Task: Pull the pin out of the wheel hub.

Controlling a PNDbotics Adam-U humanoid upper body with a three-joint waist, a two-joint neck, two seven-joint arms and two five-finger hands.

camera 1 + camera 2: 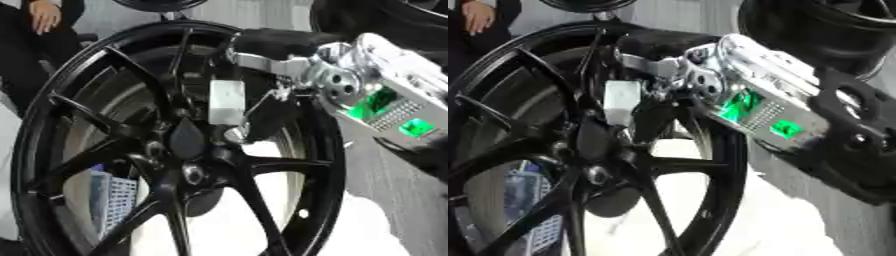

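A black multi-spoke wheel (35, 125) stands upright and fills the view, its hub (188, 167) near the middle. My right hand (227, 102) comes in from the upper right and reaches down across the spokes to the hub. Its fingers curl at a small silver pin (235, 134) just right of the hub's centre and seem to pinch it. Dark fingertips leave most of the pin in view. A silver-lined bolt hole (193, 173) shows lower on the hub. The left hand appears in neither view.
My right forearm (389, 110), silver with green lights, crosses the wheel's right rim. Another black wheel (824, 25) stands at the upper right. A blue and white object (112, 197) shows behind the lower-left spokes. A person (42, 15) sits at the far upper left.
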